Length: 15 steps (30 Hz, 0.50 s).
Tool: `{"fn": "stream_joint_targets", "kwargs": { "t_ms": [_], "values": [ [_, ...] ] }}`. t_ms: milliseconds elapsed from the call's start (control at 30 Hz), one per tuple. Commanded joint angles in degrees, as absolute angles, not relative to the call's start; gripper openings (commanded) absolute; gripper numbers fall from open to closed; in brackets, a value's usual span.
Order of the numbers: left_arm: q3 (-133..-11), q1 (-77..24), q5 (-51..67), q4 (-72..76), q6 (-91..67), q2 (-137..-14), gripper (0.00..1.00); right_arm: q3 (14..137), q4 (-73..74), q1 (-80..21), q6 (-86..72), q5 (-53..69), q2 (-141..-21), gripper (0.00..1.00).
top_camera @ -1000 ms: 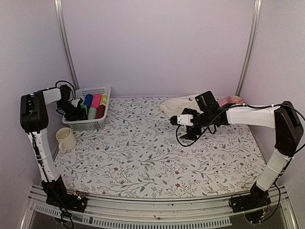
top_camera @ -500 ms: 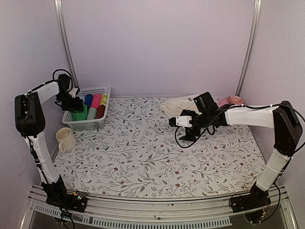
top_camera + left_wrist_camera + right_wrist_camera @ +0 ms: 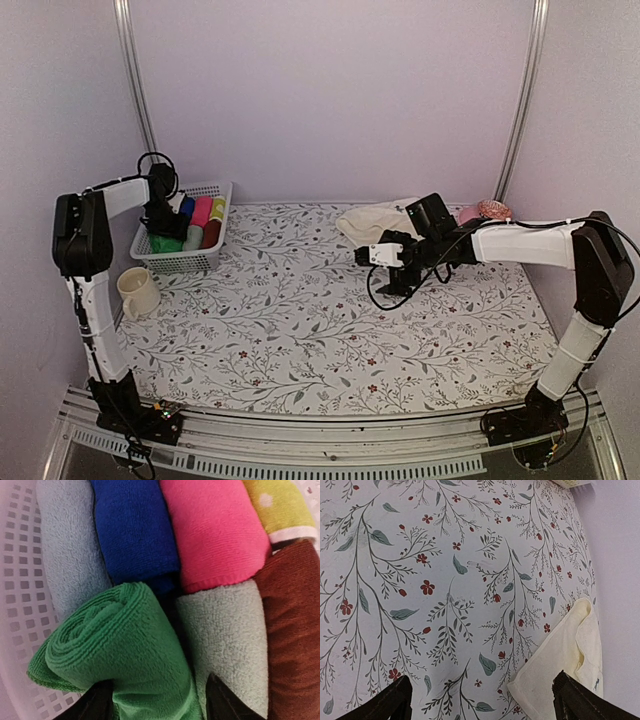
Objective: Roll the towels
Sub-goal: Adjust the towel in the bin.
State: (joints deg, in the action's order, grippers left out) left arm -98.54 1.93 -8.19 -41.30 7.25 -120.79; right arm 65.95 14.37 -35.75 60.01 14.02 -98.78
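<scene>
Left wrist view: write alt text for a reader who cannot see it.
A rolled green towel lies in a white basket between the dark fingers of the left gripper. Blue, pink, yellow, brown and pale rolls are packed beside it.

Lab test booth: plain walls (image 3: 330, 100), aluminium rails (image 3: 135, 90)

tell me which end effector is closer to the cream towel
Right. The right end effector hovers just beside the cream towel; the left end effector is far off, over the basket.
</scene>
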Motion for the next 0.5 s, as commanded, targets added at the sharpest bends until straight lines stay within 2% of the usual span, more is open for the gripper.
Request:
{"fn": "stream_joint_targets", "kwargs": {
  "t_ms": [0,467],
  "values": [
    [-99.3,2.4,-12.9,-38.1,7.3,-122.3,0.64,66.9,15.0,-36.1,60.1,14.0,-100.4,0.99],
    [-98.8,3.9,-11.5,-36.1,6.2,-124.9,0.67,67.0,15.2,-36.1,60.1,14.2,-100.9,0.99]
  ]
}}
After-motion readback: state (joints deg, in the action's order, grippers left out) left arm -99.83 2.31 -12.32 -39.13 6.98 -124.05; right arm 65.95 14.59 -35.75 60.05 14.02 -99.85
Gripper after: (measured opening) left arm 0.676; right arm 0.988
